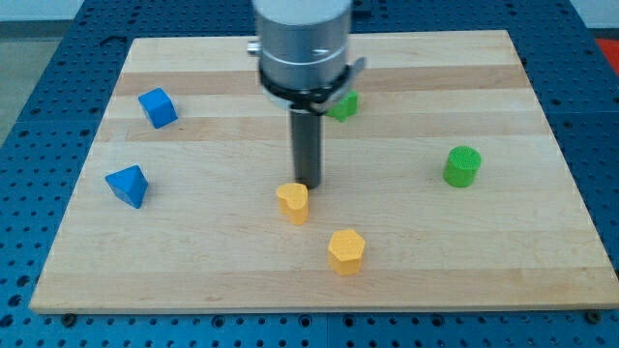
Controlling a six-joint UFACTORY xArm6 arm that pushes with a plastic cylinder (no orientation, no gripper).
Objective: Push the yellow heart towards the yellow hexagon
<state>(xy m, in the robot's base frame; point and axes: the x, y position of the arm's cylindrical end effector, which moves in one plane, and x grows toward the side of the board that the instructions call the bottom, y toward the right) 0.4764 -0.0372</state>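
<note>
The yellow heart (293,202) lies near the board's middle, toward the view's bottom. The yellow hexagon (346,251) lies below and to the right of it, a short gap apart. My tip (307,184) sits just above the heart's upper right edge, touching or nearly touching it. The rod hangs from the grey arm head (305,43) at the view's top.
A blue cube (157,107) is at the upper left and a blue triangular block (128,185) at the left. A green cylinder (462,165) is at the right. A green block (342,104) is partly hidden behind the arm. The wooden board (464,271) lies on a blue perforated table.
</note>
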